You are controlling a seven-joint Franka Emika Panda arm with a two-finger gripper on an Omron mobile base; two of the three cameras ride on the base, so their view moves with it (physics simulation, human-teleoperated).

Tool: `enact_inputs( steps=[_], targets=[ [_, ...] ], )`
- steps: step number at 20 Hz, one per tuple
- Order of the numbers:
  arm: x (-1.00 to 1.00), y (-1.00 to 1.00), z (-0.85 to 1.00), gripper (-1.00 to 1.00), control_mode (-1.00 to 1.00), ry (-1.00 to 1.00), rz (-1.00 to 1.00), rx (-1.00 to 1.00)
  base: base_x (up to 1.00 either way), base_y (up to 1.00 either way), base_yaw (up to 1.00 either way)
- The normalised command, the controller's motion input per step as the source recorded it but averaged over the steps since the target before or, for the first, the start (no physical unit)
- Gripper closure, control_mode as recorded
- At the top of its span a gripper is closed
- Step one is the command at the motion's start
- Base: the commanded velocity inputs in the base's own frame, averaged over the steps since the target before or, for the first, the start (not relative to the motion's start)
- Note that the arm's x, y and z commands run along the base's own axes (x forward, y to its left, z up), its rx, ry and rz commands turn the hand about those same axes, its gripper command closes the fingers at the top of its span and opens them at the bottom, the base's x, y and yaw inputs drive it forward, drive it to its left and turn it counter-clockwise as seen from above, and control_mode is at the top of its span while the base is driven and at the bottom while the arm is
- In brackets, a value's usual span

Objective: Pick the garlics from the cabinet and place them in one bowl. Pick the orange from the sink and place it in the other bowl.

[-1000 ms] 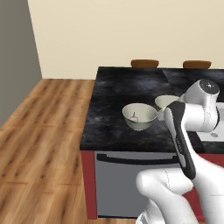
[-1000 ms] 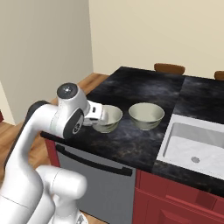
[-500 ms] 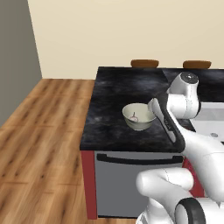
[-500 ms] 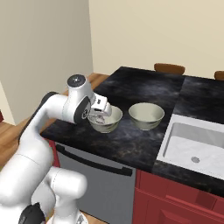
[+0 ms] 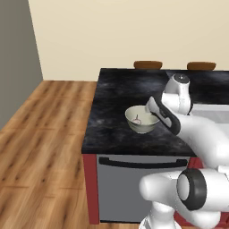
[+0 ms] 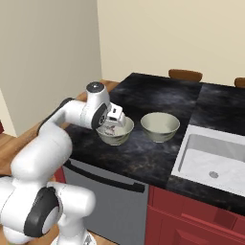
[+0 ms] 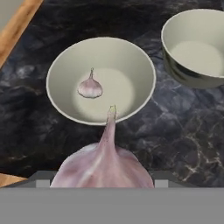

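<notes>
A cream-walled kitchen with a wooden floor holds a black marbled stone tabletop (image 6: 158, 95) set on red drawer units, with a pale grey rectangular sink basin (image 6: 217, 160) let into its right end. The white arm reaches out over the tabletop's front left corner, and its pincer (image 6: 113, 120) hangs just over the nearer of two pale grey-green round bowls, the left bowl (image 7: 144, 72); the empty right bowl (image 6: 160, 127) stands just beside it, toward the sink. The pincer is closed on a large-looking whitish garlic bulb with purple streaks (image 7: 103, 164), its pointed tip aimed along the pincer at the left bowl's near rim. A second small garlic bulb (image 7: 90, 86) already lies inside that bowl. The bowl's hollow lies just ahead of and below the held bulb, so I judge a short advance before release.
</notes>
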Motion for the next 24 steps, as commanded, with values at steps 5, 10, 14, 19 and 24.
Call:
enact_inputs(
  steps=[5, 10, 14, 19, 24],
  targets=[
    [0.60, 0.01, -0.28, 1.00, -1.00, 0.01, 0.00, 0.00, 0.00, 0.00, 0.00],
    [0.68, 0.00, -0.31, 1.00, -1.00, 0.01, 0.00, 0.00, 0.00, 0.00, 0.00],
    [0.61, 0.00, -0.43, 1.00, -1.00, 0.03, 0.00, 0.00, 0.00, 0.00, 0.00],
    [0.46, 0.00, -0.48, 1.00, -1.00, 0.02, 0.00, 0.00, 0.00, 0.00, 0.00],
    [0.29, 0.00, -0.38, 1.00, -1.00, 0.00, 0.00, 0.00, 0.00, 0.00, 0.00]
  ],
)
